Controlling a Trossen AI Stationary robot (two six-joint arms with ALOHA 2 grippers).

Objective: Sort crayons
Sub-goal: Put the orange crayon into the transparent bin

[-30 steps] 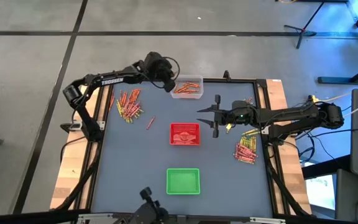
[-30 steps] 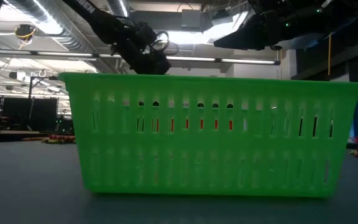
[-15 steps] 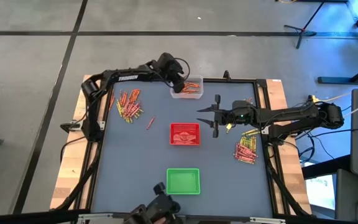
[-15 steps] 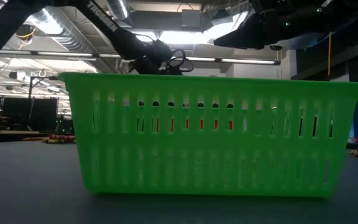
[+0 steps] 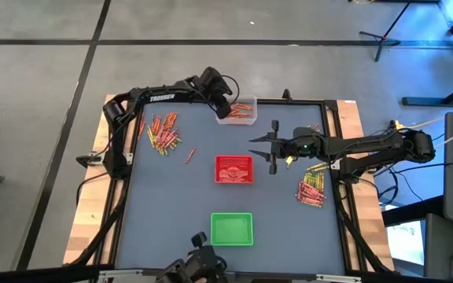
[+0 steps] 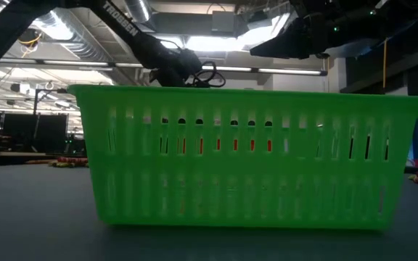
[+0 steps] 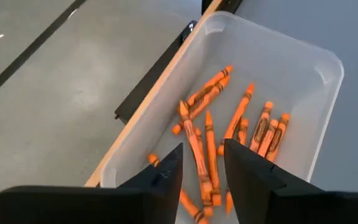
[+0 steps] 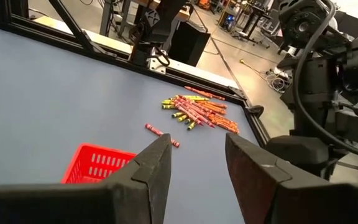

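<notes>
Orange crayons (image 7: pixel 229 127) lie loose on the floor of a clear tray (image 5: pixel 241 111) at the table's far edge. My left gripper (image 7: pixel 202 152) hangs open over that tray's left end (image 5: pixel 225 106), fingers slanting down, nothing between them. Mixed red, orange and olive crayons lie in a pile at the far left (image 5: pixel 163 132) and red and olive ones in another at the right (image 5: pixel 311 189). One red crayon (image 5: pixel 190 155) lies alone on the table. My right gripper (image 5: pixel 274 147) hovers open and empty just right of the red tray (image 5: pixel 233 169).
A green tray (image 5: pixel 232 229) stands near the front edge and fills the low view (image 6: pixel 245 156). The table has a raised dark frame (image 5: pixel 333 157) around it. Bare grey tabletop lies between the trays and the piles.
My left gripper has gone toward the table's right edge and down, from left of the clear tray until it hangs over the tray's left end. Its arm has stretched out further. The trays and the crayon piles have kept their places.
</notes>
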